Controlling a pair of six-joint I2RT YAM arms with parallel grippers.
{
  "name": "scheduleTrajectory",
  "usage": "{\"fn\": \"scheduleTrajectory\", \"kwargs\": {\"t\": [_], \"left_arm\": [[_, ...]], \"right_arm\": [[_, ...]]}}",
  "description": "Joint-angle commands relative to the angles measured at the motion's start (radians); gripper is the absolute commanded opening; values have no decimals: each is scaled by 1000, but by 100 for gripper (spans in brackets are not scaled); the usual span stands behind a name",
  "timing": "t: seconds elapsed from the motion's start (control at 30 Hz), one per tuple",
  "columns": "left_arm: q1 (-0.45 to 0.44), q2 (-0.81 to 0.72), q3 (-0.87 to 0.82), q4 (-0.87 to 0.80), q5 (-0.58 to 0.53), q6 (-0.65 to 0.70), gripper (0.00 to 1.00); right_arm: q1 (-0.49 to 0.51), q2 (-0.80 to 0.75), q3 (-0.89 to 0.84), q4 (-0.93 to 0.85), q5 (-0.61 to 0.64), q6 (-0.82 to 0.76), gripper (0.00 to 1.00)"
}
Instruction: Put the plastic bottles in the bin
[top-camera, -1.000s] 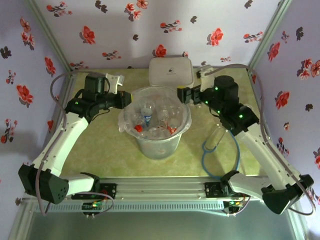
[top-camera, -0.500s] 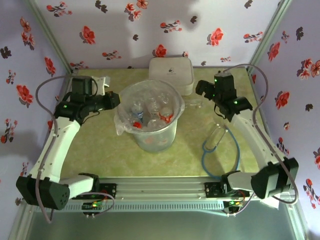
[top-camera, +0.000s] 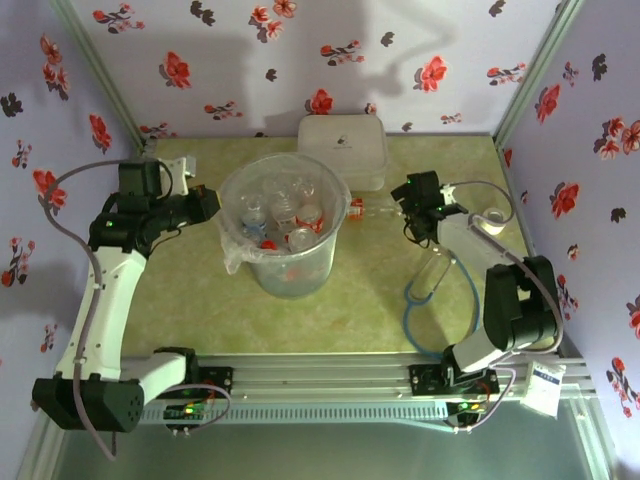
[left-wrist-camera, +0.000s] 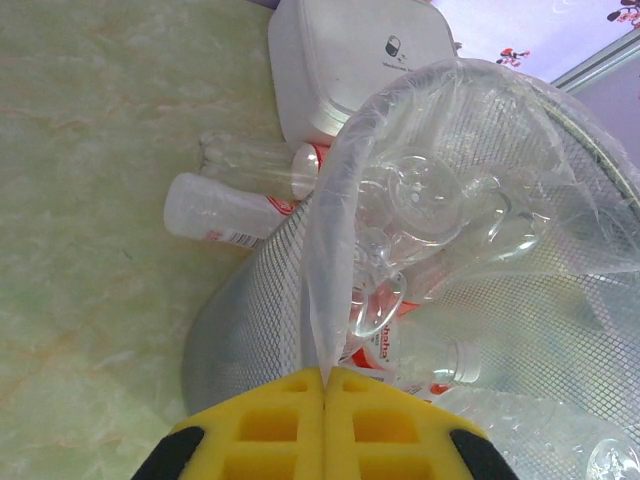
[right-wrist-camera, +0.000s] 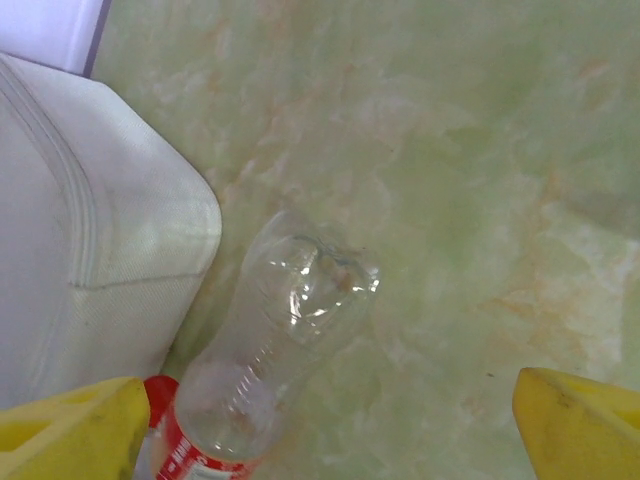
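left gripper (left-wrist-camera: 325, 385) has its yellow pads pressed flat together with the edge of the clear bag (left-wrist-camera: 330, 250) pinched in the seam, right at the left rim of the bin (top-camera: 290, 275); the bag bunches up and hangs over that rim; the bin sits mid-table, a bit left of centre, with a pile of plastic bottles (top-camera: 283, 215) already inside it; from the left wrist view, two more bottles (left-wrist-camera: 232, 212) lie on the table (top-camera: 200, 300) just outside the bin wall, close to the white box (top-camera: 342, 145) at the far edge.

right gripper (right-wrist-camera: 328, 428) is spread wide, one yellow finger at each side of its view, hovering over a clear bottle (right-wrist-camera: 275, 370) lying on its side with a bit of red-and-white label showing; can't tell if it's one of those two; it's just right of the bin and tucked against the near right corner of the white box, so the box crowds one finger's side; nearer and further right, a stethoscope with blue tubing lies, well apart from the bin.
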Motion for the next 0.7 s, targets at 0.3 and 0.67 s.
{"fn": "scheduleTrajectory", "kwargs": {"t": [0.3, 0.67], "left_arm": [[-1, 5, -53, 34, 26, -3, 0], [-22, 21, -75, 83, 26, -8, 1]], "right_arm": [[40, 210, 71, 170, -81, 193, 94], [46, 267, 78, 171, -34, 210, 81]]}}
